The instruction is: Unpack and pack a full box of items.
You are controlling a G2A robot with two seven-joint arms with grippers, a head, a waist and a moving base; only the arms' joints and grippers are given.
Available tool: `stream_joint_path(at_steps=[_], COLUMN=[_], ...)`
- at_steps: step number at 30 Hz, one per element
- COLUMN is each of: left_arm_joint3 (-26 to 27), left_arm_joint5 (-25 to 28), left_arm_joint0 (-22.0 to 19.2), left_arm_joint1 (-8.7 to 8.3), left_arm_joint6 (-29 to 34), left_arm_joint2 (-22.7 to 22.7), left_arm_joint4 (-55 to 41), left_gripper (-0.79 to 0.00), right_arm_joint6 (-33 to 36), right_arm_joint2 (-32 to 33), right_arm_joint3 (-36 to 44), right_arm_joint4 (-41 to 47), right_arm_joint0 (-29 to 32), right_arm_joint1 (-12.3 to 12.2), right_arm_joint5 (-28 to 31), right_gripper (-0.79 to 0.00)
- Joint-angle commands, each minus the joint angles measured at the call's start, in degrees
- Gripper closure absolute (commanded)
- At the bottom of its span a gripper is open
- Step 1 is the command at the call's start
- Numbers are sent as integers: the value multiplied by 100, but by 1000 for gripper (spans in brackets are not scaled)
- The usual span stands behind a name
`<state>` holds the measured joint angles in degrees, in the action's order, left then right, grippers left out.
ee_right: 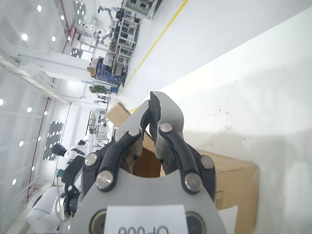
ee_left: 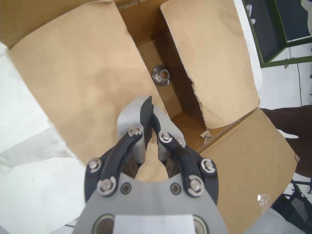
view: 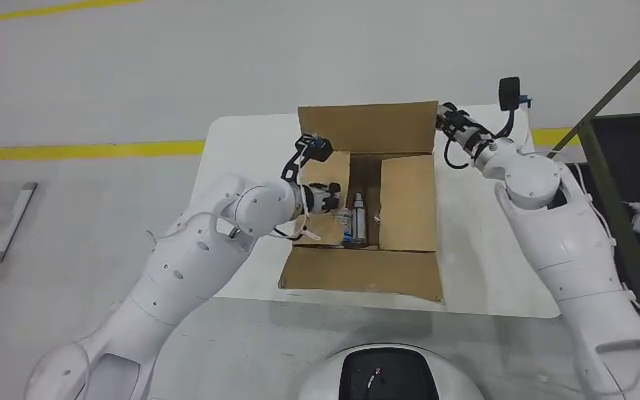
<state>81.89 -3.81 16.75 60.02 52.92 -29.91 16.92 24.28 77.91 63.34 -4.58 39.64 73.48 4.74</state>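
Fingers first: the left fingers (ee_left: 130,119) are pinched together, tips meeting, with nothing between them. They hang over the inner flap in the left half of the box (view: 365,270), close to that flap's edge; I cannot tell whether they touch the cardboard. The right fingers (ee_right: 170,113) are pressed together too, holding nothing, just outside the box's upper right corner in the top view.

I see the box in the middle of the top view, resting on the white counter (view: 480,260). Its upper and lower flaps lie folded outward. The two side flaps are folded inward, and a narrow slot stays open between them down the centre. A bottle (view: 350,224) with a blue label shows in that slot, toward its lower end, beside the left flap's edge. In the left wrist view a round metal part (ee_left: 160,75) sits deep in the same gap; I cannot tell whether it belongs to the bottle.

A yellow floor line (view: 100,150) crosses the left of the frame, and a dark green frame (view: 600,150) stands at the right edge.
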Motion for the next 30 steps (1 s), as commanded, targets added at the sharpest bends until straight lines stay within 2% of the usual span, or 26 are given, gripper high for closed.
stream_joint_path(at_steps=[1,5,6,7,8,9,14,19,24,27,30], left_arm_joint3=[-55,-87,-91,-92,-81,-66,32,326,943,1349,1562], left_arm_joint5=[21,18,-7,-42,-71,-77,-7,-68,-350,-445,-586], left_arm_joint0=[-7,-25,-27,-28,-31,-29,-9,192,617,953,1172], left_arm_joint1=[40,95,105,112,115,113,18,-170,-412,-559,-634], left_arm_joint6=[35,76,72,77,75,103,252,469,620,720,735], left_arm_joint2=[-4,-33,-56,-93,-140,-181,-495,-1033,-1686,-2074,-2328], left_arm_joint4=[-8,60,72,52,32,25,245,275,432,592,616], left_gripper=[0,0,-65,-225,-674,-785,-785,-785,-785,-785,-785], right_arm_joint6=[149,357,371,408,457,508,748,924,1198,1255,1279], right_arm_joint2=[4,30,37,46,58,72,164,238,267,307,309], right_arm_joint3=[5,30,48,88,143,189,490,745,1005,1088,1136], right_arm_joint4=[20,16,-9,15,34,15,-136,-400,-795,-681,-708], right_arm_joint0=[5,30,38,56,78,104,268,427,613,739,819], right_arm_joint1=[-11,-39,-46,-51,-58,-70,-136,-204,-282,-306,-327], right_arm_joint5=[180,418,433,477,538,577,805,960,1275,1516,1606], right_gripper=[0,0,0,0,0,0,0,0,0,0,0])
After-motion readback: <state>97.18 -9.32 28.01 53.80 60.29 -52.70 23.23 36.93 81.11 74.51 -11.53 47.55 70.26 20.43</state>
